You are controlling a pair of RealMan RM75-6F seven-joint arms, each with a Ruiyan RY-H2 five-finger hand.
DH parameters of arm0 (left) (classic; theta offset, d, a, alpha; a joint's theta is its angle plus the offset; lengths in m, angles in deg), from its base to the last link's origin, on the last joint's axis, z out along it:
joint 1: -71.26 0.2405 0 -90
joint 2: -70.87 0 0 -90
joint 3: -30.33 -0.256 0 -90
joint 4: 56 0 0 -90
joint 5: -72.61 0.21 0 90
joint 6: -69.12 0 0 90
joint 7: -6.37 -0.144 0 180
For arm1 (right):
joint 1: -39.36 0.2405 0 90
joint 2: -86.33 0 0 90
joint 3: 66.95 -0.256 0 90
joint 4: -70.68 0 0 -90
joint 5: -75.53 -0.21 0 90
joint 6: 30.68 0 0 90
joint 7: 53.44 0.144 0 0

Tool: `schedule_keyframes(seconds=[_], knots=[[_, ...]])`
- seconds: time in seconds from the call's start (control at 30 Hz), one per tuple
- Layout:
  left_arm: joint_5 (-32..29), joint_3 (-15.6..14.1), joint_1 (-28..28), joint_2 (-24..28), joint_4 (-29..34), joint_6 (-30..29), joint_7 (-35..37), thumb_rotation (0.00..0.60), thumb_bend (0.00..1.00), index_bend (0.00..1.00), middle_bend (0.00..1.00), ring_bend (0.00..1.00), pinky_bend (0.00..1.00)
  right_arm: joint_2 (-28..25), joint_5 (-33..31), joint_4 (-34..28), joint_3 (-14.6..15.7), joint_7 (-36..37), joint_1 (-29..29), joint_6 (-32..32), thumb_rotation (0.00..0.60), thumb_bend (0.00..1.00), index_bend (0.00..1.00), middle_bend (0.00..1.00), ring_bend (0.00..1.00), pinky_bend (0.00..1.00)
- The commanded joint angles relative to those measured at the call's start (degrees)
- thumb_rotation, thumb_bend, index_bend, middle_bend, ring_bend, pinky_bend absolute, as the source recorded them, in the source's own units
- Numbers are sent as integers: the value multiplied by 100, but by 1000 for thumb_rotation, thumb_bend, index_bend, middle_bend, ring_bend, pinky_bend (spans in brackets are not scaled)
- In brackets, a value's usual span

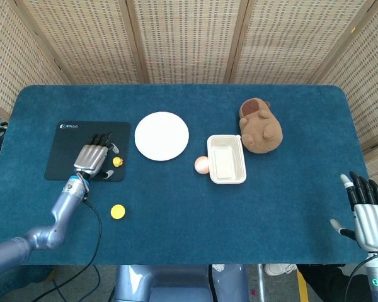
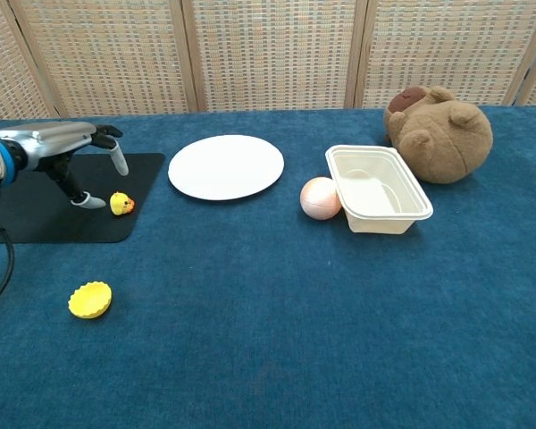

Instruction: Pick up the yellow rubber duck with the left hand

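1. I am holding my left hand [image 2: 67, 152] over the black mat [image 1: 66, 160] with its fingers [image 2: 116, 159] spread and curving downward, gripping nothing.
2. The yellow rubber duck [image 2: 121, 204] is sitting on the mat near its right edge, just beside my thumb tip, apparently not touching it.
3. My right hand [image 1: 368, 217] is resting open, fingers apart, at the near right corner of the blue table [image 1: 176, 214], well apart from everything.
4. I am judging the risk: the duck is small and light, so a fingertip arriving off-centre could knock it off the mat toward the white plate [image 1: 162, 136].
5. Closing too early could squeeze it out sideways; the yellow cup [image 2: 90, 299] nearer me is a similar colour and could be mistaken for it.
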Motion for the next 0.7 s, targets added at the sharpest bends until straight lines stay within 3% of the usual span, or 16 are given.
schedule_keyframes(seconds=[0.03,0.53,0.7], knots=[[-191,-24,-222,-303,-345,107,-152,600,306,357,0,0,0,-7,-37,30,-10,33,-1,-18,600,0,24,0,0,0],[-528,-97,-419,-736,-1200,326,25,600,322,366,0,0,0,-30,-121,91,-28,125,10,-56,600,0,25,0,0,0],[-552,-116,-460,-805,-1353,381,97,600,342,424,0,0,0,-24,-123,83,-26,108,9,-47,600,0,25,0,0,0]])
